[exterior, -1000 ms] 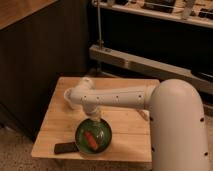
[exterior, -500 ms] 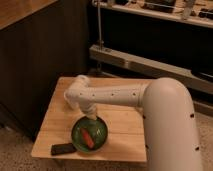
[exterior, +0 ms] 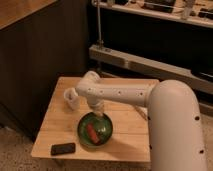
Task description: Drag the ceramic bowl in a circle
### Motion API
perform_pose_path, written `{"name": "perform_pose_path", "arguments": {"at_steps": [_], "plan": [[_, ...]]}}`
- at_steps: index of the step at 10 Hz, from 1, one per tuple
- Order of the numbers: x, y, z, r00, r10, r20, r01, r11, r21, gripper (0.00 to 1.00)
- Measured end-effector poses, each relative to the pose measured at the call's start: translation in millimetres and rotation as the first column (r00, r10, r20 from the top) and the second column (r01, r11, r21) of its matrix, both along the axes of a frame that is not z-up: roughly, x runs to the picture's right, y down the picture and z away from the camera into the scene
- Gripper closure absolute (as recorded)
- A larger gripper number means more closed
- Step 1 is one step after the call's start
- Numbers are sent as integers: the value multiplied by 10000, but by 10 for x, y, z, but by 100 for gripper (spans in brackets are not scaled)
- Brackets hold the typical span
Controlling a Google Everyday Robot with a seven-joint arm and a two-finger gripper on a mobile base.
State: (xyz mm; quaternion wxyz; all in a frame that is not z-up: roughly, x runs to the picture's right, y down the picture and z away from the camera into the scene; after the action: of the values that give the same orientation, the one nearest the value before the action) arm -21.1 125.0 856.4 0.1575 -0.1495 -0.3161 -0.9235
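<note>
The ceramic bowl (exterior: 95, 131) is glossy dark green and sits on the wooden table (exterior: 55, 115) near its front edge, centre-left. A red-orange object (exterior: 92, 132) lies inside it. My white arm reaches in from the right and bends down over the bowl. My gripper (exterior: 99, 116) hangs at the bowl's far rim, touching or just inside it. A small white mug (exterior: 70, 98) stands behind and left of the bowl, beside the arm's elbow.
A black phone-like slab (exterior: 63, 148) lies at the table's front left corner. A dark cabinet wall stands to the left and a metal shelf rail (exterior: 145, 62) runs behind the table. The floor shows at the lower left.
The arm has swung a little right and back, and the bowl has shifted slightly with it away from the table's front. The mug now shows more clearly beside the elbow.
</note>
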Motion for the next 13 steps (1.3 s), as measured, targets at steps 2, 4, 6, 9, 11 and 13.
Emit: {"name": "perform_pose_path", "arguments": {"at_steps": [2,4,6,9,11,13], "plan": [[329,-129,135,9987,416,-301,-416,9991,18,99],[651,-162,208,9953,737,-630,-738,9973,0,99],[925,-173,255,9912,982,-885,-995,9950,-108,99],[1283,-108,239,9870,1163,-1109,-1190,9927,-181,99],[1556,8,143,9862,1156,-1184,-1196,9925,-269,99],[1676,159,19,9882,1007,-1150,-1054,9938,-363,99]]}}
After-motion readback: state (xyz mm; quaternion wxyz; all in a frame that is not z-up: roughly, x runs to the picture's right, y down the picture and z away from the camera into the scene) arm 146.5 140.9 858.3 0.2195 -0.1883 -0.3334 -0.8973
